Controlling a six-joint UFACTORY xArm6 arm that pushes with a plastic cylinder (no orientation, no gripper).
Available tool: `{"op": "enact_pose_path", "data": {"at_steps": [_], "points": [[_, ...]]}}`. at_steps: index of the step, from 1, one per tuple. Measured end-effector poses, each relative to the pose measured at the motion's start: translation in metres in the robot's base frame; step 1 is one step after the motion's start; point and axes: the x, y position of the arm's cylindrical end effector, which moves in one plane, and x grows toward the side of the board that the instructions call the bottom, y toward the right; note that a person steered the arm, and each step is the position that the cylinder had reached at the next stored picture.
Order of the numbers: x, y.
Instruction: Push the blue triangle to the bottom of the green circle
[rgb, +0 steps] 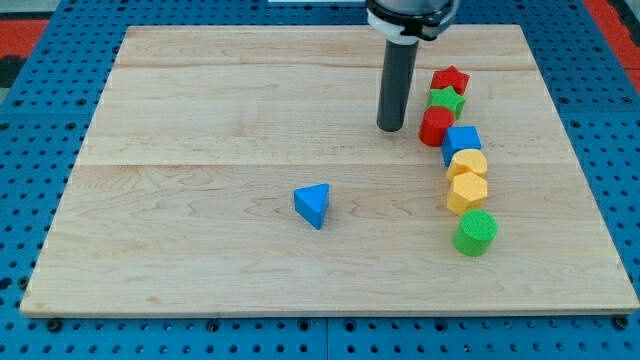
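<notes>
Wooden tabletop (200, 120) of pale planks, carrying eight small coloured blocks. My tip (390, 129) rests on the surface at about 2 to 3 o'clock from the board's centre, at the lower end of a straight dark rod; the arm carries no claw, so nothing is grasped or clenched. The blue triangle (313, 205) lies alone near the middle, at roughly 7 o'clock from my tip and well apart from it. The other blocks form a curved column on the view's right. From its 12 o'clock end downward: red star (450, 79), green star (447, 100), red cylinder-like block (436, 127), blue cube (462, 141), a yellow block (467, 163) of unclear shape, yellow hexagon (467, 193), and green circle (475, 233) at the 6 o'clock end. Neighbouring blocks in this column touch or nearly touch. The red cylinder-like block sits just beside my tip, at its 3 o'clock. The green circle lies at about 3 o'clock from the blue triangle, well apart from it.
</notes>
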Motion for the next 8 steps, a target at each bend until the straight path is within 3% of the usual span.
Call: {"op": "enact_pose_path", "data": {"at_steps": [3,5,6,8], "points": [[0.001,0.035],[-0.023,0.008],[-0.009,0.008],[0.069,-0.103]]}}
